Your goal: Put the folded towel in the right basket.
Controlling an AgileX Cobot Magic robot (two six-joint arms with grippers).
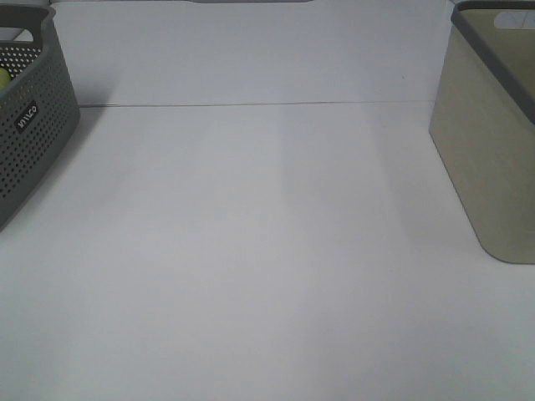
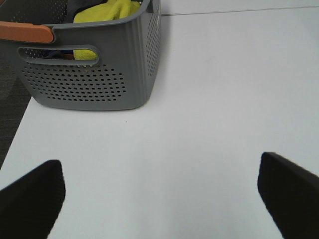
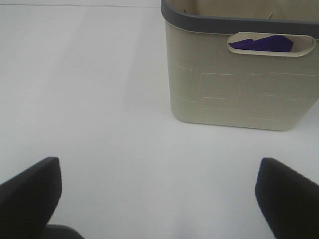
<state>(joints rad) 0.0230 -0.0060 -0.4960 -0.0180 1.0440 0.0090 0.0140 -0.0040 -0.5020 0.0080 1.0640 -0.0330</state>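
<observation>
The right basket (image 1: 489, 142) is beige with a grey rim, at the table's right edge; it also shows in the right wrist view (image 3: 234, 84). Something purple (image 3: 261, 44), likely cloth, shows through its handle slot. A yellow cloth (image 2: 107, 11) lies in the grey perforated left basket (image 2: 94, 74), which also shows in the exterior view (image 1: 29, 125). No towel lies on the table. My left gripper (image 2: 159, 199) is open and empty over the table, short of the grey basket. My right gripper (image 3: 159, 196) is open and empty, short of the beige basket. Neither gripper shows in the exterior view.
The white table (image 1: 267, 251) runs between the two baskets. An orange handle (image 2: 25, 32) lies across the grey basket's rim. The table's left edge and dark floor (image 2: 10, 99) show beside the grey basket.
</observation>
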